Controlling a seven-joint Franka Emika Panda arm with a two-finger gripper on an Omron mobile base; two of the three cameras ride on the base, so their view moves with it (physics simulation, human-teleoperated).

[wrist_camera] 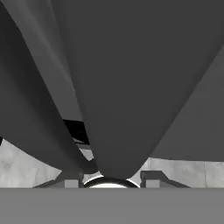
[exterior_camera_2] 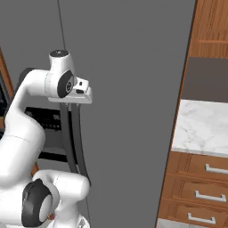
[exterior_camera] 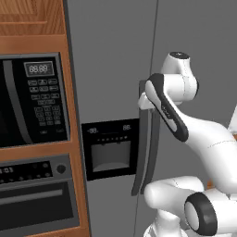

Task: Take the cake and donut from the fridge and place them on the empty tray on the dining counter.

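Fridge point(exterior_camera: 111, 60): both doors shut, so cake and donut aren't visible.
Handles: two dark ones point(exterior_camera: 147, 152) side by side.
Tool point(wrist_camera: 107, 175): jaws straddling a handle; contact unclear, could slip or snag the neighbour.

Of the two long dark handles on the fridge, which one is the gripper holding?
The right-hand handle, the one farther from the black dispenser panel. In the hand view it runs between the jaws of the gripper, while the left handle passes beside them, untouched.
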